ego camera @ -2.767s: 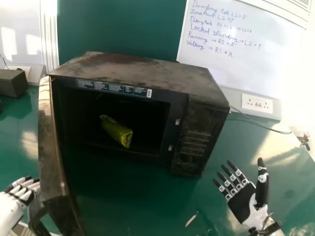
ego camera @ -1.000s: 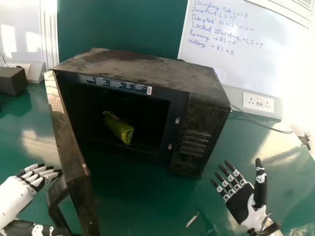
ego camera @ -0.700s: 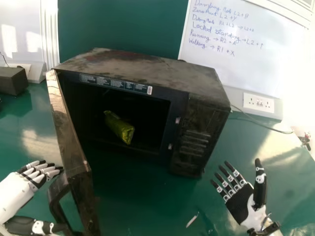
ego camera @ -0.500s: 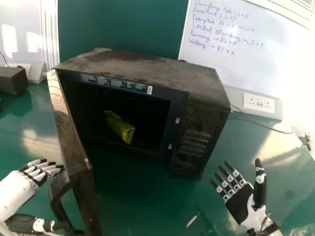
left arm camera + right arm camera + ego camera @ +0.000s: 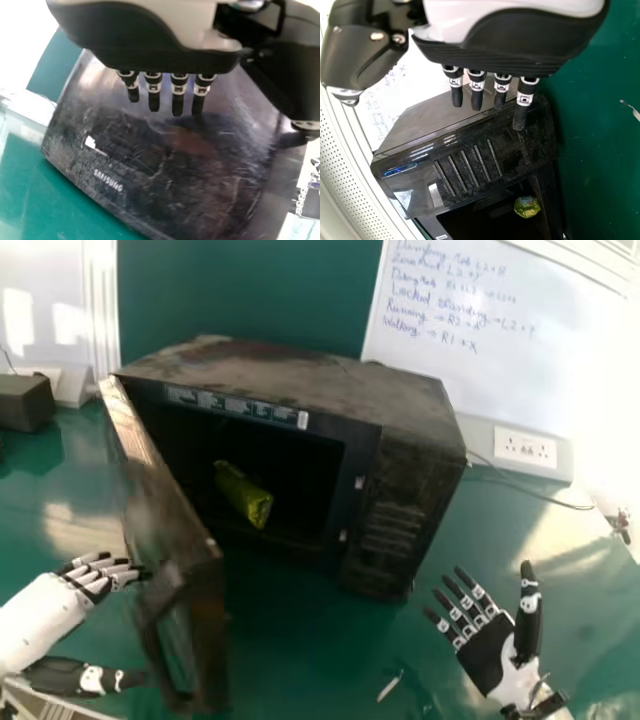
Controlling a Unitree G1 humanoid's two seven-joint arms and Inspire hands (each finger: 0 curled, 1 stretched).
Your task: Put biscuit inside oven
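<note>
And the green biscuit packet (image 5: 243,495) is lying inside the oven (image 5: 290,380)! The oven's door (image 5: 160,505) is standing ajar, its free edge jutting over the bench (image 5: 300,640). Beside it, the left robot hand (image 5: 40,615) is extending straight fingers, gripping nothing. Right of the oven, with bench stretching between, the right robot hand (image 5: 487,650) is spreading its fingers, holding nothing.

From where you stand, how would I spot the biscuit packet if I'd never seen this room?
Find the big dark oven on the green table, its door ajar at the left. Look through the opening, into the black cavity. The packet lies slanted inside, the one shiny yellow-green thing against all that black.
</note>
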